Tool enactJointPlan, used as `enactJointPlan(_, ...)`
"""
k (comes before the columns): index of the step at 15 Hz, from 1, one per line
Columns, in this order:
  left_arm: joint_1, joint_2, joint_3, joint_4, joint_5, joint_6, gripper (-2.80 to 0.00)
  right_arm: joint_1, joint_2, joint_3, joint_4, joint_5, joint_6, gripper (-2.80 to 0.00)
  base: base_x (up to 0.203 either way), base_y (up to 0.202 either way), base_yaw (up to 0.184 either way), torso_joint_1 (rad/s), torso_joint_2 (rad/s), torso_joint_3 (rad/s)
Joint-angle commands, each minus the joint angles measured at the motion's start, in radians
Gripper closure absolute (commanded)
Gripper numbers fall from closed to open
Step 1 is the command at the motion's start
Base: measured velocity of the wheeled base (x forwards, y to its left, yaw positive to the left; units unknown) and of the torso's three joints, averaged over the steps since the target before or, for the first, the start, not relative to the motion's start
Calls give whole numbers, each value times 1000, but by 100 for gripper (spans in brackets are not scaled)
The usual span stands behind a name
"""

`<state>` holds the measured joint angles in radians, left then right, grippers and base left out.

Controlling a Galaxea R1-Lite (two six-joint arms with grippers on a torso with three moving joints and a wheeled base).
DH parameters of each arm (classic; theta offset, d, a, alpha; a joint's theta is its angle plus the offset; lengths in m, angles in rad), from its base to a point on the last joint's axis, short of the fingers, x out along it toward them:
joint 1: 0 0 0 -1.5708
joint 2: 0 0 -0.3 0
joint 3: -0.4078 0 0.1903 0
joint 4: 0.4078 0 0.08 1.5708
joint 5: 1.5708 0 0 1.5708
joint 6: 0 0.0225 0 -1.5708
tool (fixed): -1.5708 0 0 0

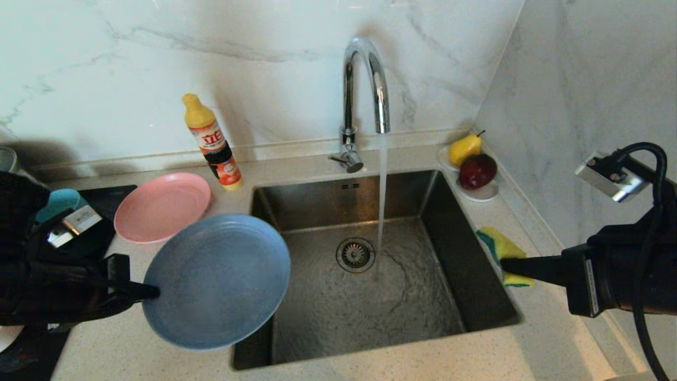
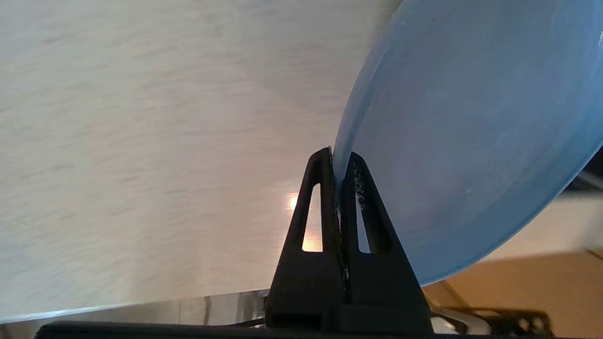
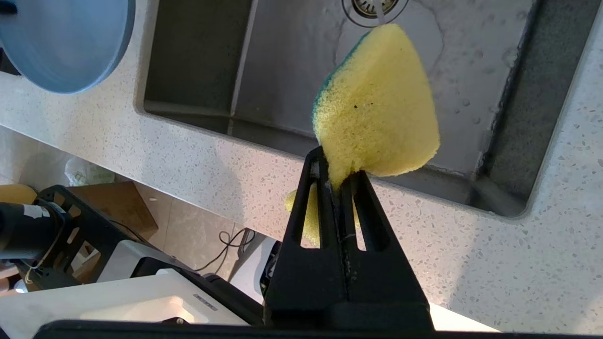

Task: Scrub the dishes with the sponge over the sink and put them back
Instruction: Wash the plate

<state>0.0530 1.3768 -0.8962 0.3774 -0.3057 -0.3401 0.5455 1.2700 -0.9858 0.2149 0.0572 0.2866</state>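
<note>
My left gripper (image 1: 151,291) is shut on the rim of the grey-blue plate (image 1: 217,280), held tilted in the air above the counter, its far edge over the left rim of the sink (image 1: 370,275). The wrist view shows the same plate (image 2: 471,132) with its edge pinched between the left gripper (image 2: 340,157) fingers. My right gripper (image 1: 508,264) is shut on the yellow-and-green sponge (image 1: 502,248) above the sink's right rim; in its wrist view the sponge (image 3: 377,108) sticks up from the right gripper (image 3: 338,169). The salmon-pink plate (image 1: 161,206) lies on the counter. A teal bowl (image 1: 58,203) shows behind my left arm.
Water runs from the chrome tap (image 1: 365,90) into the basin beside the drain (image 1: 355,254). A yellow detergent bottle (image 1: 214,143) stands behind the pink plate. A white saucer (image 1: 489,193) with a pear and a dark red fruit sits at the back right corner.
</note>
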Motion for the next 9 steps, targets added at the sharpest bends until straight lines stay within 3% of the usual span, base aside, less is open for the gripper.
enactJointPlan(1, -123, 29, -46, -6, 40, -34, 0, 1, 5, -1, 1, 1, 1, 0, 0, 0, 0, 0, 0, 0)
enactJointPlan(4, -259, 141, -135, -14, 131, -114, 0, -2, 29, -36, -6, 4, 0, 0, 0, 0, 0, 0, 0, 0)
enactJointPlan(7, -359, 236, -204, -64, 145, -163, 0, -6, 34, -23, -11, 9, 2, 0, 0, 0, 0, 0, 0, 0)
enactJointPlan(9, -417, 308, -267, -111, 151, -237, 0, -11, 29, -17, -9, 10, 3, 0, 0, 0, 0, 0, 0, 0)
